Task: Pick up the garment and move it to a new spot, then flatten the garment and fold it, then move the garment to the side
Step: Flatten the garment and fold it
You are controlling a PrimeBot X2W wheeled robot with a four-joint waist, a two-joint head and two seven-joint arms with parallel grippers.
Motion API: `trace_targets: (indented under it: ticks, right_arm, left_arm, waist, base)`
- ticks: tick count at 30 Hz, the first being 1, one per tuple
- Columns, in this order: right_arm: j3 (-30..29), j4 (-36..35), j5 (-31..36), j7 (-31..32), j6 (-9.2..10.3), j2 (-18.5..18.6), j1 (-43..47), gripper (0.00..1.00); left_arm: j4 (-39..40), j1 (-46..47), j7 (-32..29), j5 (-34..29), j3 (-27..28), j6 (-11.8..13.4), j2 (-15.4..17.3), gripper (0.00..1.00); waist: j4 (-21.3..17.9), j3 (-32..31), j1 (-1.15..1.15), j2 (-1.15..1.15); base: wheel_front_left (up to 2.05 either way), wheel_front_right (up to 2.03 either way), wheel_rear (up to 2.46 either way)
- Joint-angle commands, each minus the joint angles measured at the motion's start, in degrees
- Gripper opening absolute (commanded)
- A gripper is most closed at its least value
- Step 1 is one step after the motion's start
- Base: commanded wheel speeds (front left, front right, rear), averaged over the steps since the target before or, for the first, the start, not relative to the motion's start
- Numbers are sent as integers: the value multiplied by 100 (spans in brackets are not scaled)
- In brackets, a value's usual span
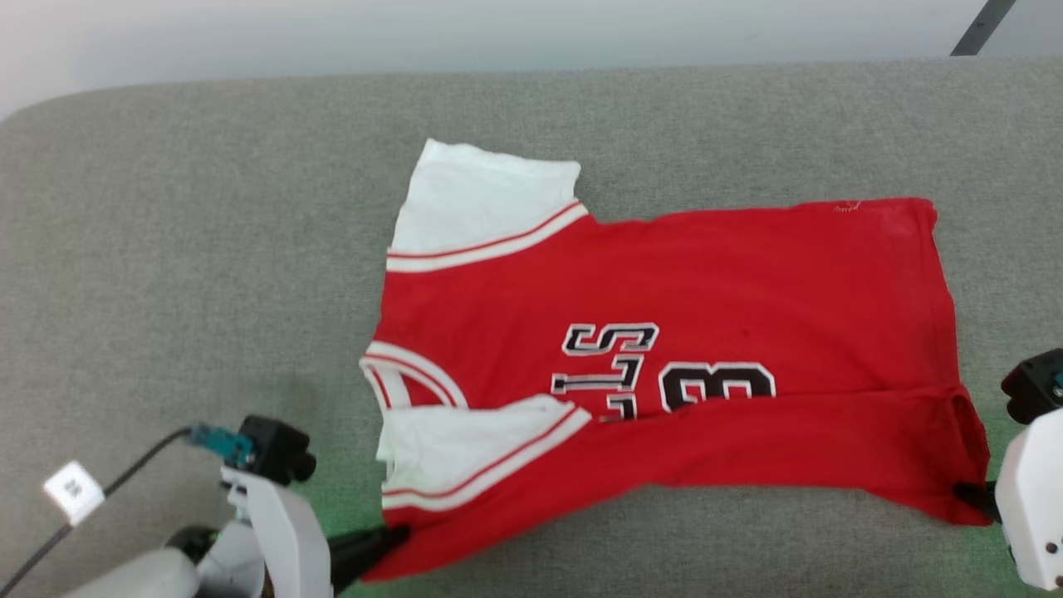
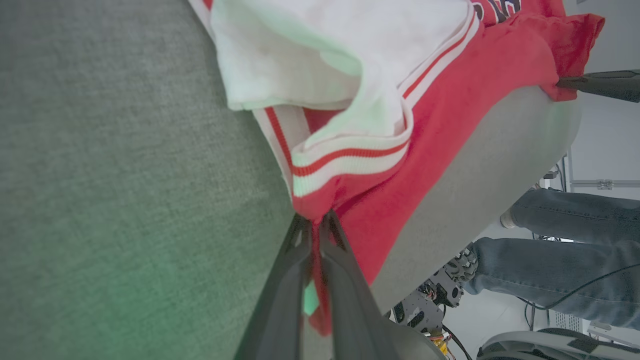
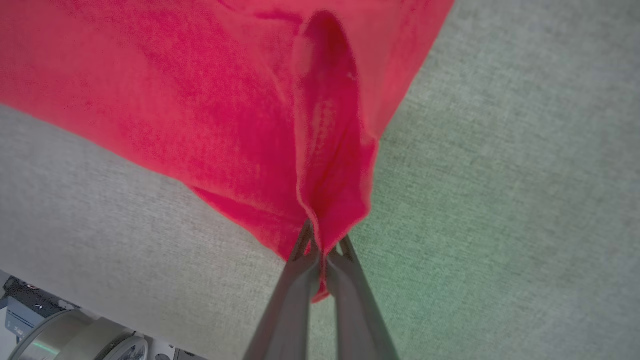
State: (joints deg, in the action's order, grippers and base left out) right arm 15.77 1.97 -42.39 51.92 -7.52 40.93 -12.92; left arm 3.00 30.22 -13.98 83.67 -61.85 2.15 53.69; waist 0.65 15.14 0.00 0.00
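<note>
Garment (image 1: 706, 274) spread, left pincer (image 1: 392, 536), right pincer (image 1: 967, 492) clamping corners

garment (image 1: 689, 274): 1 | left tool (image 2: 314, 221): 1 | right tool (image 3: 322, 241): 1 (two tools) | grey surface (image 1: 208, 249): 1

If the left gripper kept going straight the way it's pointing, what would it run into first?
The garment itself: the left gripper is shut on its near edge, and the striped trim of the folded-over white sleeve lies right ahead. It would probably bunch that cloth; depth is unclear.
</note>
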Motion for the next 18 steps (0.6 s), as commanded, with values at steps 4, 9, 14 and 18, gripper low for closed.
trace_targets:
  ticks: [4,9,14,18]
  right_arm:
    - [-257,-142,-36,41,6,13,248,0]
    - [-516,-246,88,-37,6,-125,409,100]
    - [-1059,-559,264,-564,6,-349,586,100]
    - [-1465,-727,561,-1256,6,-700,509,100]
  left_arm:
    - [378,-227,101,71,-1,183,167,0]
    - [616,-313,270,15,54,332,226,9]
    - [748,-371,703,-16,264,519,320,100]
    - [732,-379,1243,-24,577,677,357,100]
  waist:
    - [12,-6,0,0]
    - [11,-32,0,0]
    - [1,-89,0,0]
    - [-69,-134,0,0]
  base:
    - [0,0,0]
    - [0,0,0]
    - [0,0,0]
    - [0,0,0]
